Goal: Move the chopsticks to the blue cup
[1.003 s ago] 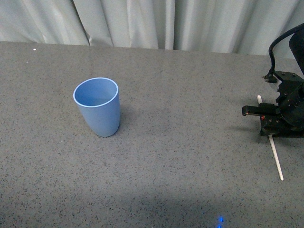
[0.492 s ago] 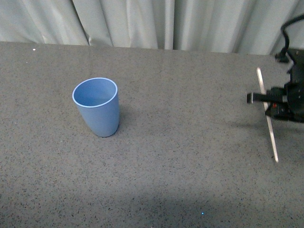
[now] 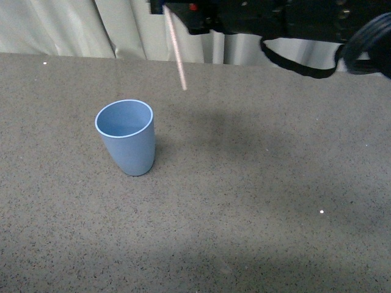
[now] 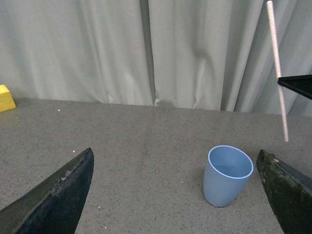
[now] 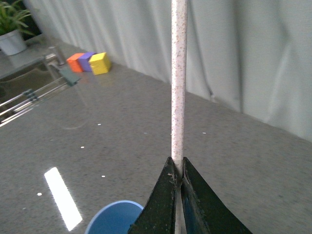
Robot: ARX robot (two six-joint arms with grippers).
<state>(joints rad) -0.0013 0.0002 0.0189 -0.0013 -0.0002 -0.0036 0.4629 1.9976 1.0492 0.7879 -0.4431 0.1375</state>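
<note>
The blue cup (image 3: 125,135) stands upright on the grey table, left of centre in the front view. It also shows in the left wrist view (image 4: 227,175) and, as a piece of rim, in the right wrist view (image 5: 113,218). My right gripper (image 3: 173,9) reaches in at the top of the front view, shut on the chopsticks (image 3: 175,52). The pale stick hangs nearly upright in the air, its lower tip above and to the right of the cup. It also shows in the left wrist view (image 4: 277,68) and the right wrist view (image 5: 178,83). My left gripper (image 4: 175,187) is open and empty, its view facing the cup.
Pale curtains (image 3: 122,27) hang behind the table. Orange, purple and yellow blocks (image 5: 90,62) lie by the curtain in the right wrist view. A yellow block (image 4: 6,97) sits at the table's far edge in the left wrist view.
My right gripper has lifted the chopsticks off the table at the right and carried them high and far left, close above the cup. The cup has not moved.
</note>
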